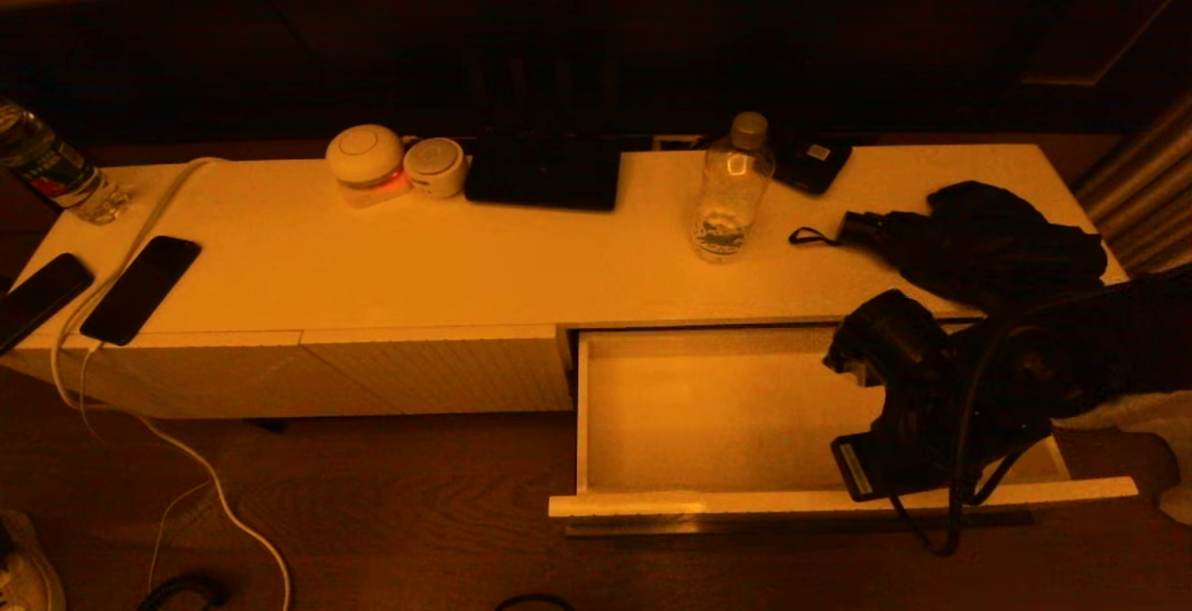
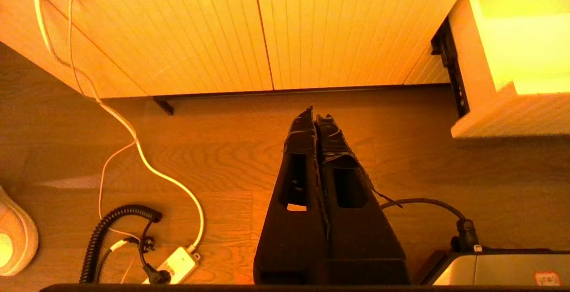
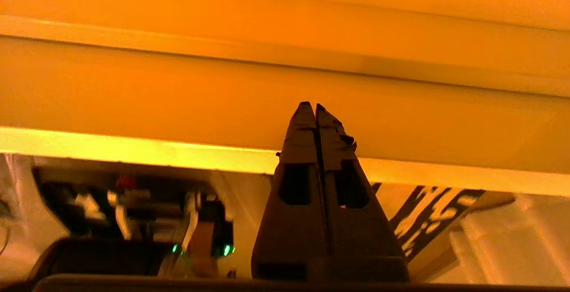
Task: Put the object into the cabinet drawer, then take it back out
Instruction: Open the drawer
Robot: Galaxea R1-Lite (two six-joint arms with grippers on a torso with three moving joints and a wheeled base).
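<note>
Cabinet drawer [image 1: 708,425] stands pulled out, shallow, smooth-walled, under my right claw [image 3: 315,107], tips pressed together. My left claw [image 2: 315,116], also pinched closed, hangs above wood-grain floor [image 2: 222,158].

cabinet drawer [image 1: 708,406]: white | umbrella [image 1: 987,238]: black | phone [image 1: 140,290]: black

The right arm [image 1: 978,387] is covering the right end of the cabinet drawer [image 1: 708,425] (its far corner is lying unseen behind it). The frame edge is cutting off a water bottle [image 1: 51,169] and one phone [image 1: 37,299].
</note>
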